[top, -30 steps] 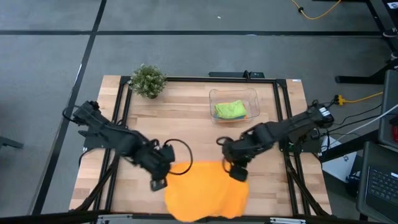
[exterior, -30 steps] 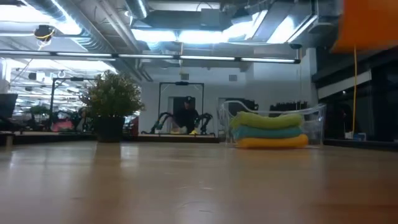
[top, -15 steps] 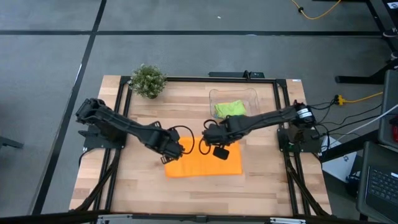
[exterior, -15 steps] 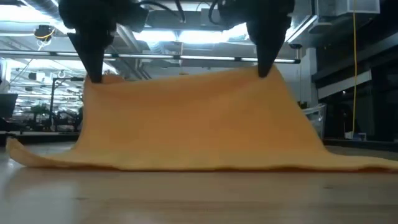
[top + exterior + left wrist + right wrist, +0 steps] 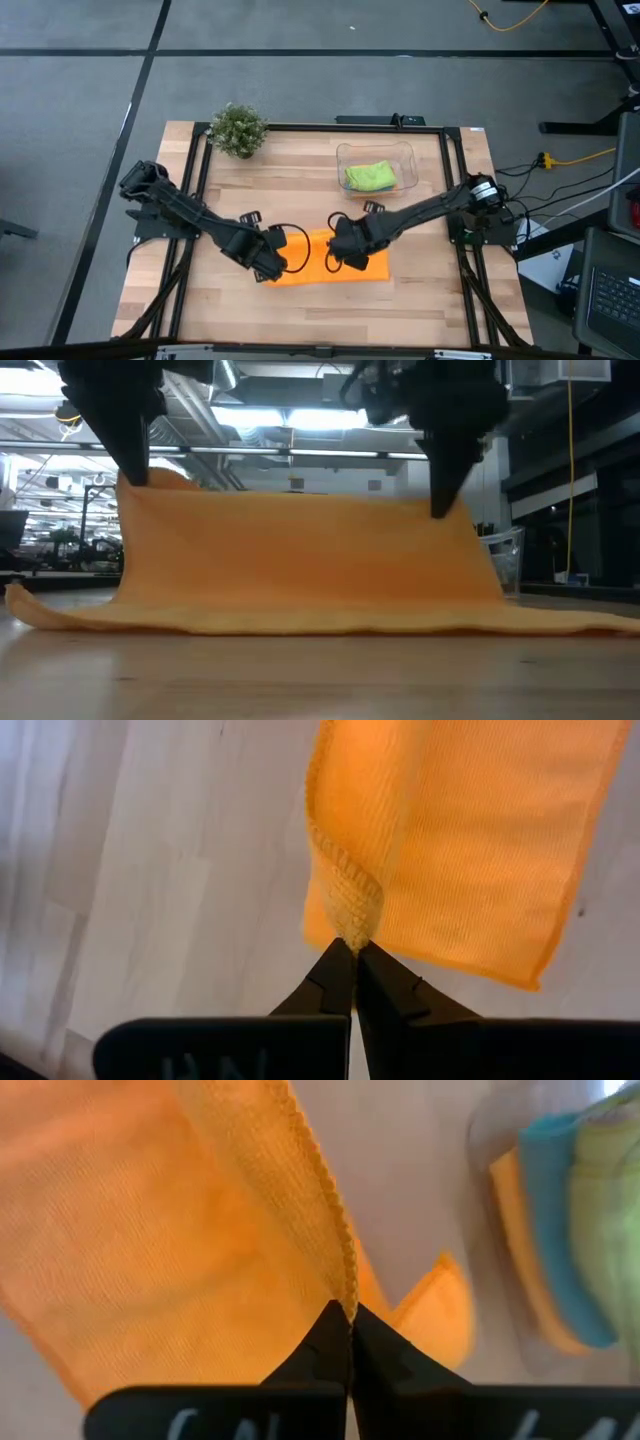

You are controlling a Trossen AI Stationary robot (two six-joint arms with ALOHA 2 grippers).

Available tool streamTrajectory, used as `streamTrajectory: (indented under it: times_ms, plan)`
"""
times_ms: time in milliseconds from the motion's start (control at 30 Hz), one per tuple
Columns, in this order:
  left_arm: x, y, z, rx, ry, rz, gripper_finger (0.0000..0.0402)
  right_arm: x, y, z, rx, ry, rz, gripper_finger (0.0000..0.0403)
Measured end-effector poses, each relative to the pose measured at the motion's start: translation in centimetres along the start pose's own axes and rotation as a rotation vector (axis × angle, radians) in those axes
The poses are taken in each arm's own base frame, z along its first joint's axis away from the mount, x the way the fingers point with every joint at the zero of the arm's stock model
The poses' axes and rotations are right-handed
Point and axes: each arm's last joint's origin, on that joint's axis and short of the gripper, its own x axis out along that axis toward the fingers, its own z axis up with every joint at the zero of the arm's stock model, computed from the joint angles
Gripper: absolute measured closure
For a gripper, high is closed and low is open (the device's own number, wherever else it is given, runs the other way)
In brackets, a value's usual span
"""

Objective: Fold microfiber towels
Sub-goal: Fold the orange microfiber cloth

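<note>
From the high view, the orange microfiber towel (image 5: 335,265) is lying on the wooden worktop (image 5: 230,190) near the front middle, with both arms reaching in over it. The left gripper (image 5: 272,268) sits at the towel's left end and the right gripper (image 5: 345,258) is over its middle-right part. Behind them there's a clear plastic tub (image 5: 376,168) with a lime green towel (image 5: 369,176) on top of the stack inside, and a small potted plant (image 5: 238,130) at the back left.

Low view: the orange towel (image 5: 300,565) is held up like a curtain, its bottom edge trailing on the worktop (image 5: 320,675). Each gripper pinches a top corner, so both are clamped shut on the cloth. The tub (image 5: 505,555) just peeks out behind the towel's right side.

Left wrist view: the left gripper (image 5: 352,952) is closed tight on a bunched corner of the orange towel (image 5: 470,840).

Right wrist view: the right gripper (image 5: 350,1320) is closed on the towel's stitched edge (image 5: 325,1190). Farther off, the tub holds an orange towel, a teal blue towel (image 5: 555,1230) and the lime green one stacked together.
</note>
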Motion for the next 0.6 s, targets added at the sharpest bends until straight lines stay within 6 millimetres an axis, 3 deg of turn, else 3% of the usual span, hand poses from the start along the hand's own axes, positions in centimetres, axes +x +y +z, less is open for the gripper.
streamTrajectory:
  times_ms: [233,600]
  plan:
    - [0.9,-1.7,-0.7,0.046,-0.017,0.034,0.0401,1.7,2.4,-2.1,0.054,-0.038,0.039,0.0403]
    - [3.5,-4.2,-1.4,0.092,0.077,0.019,0.0402,1.0,4.8,-3.2,0.066,-0.099,0.134,0.0395]
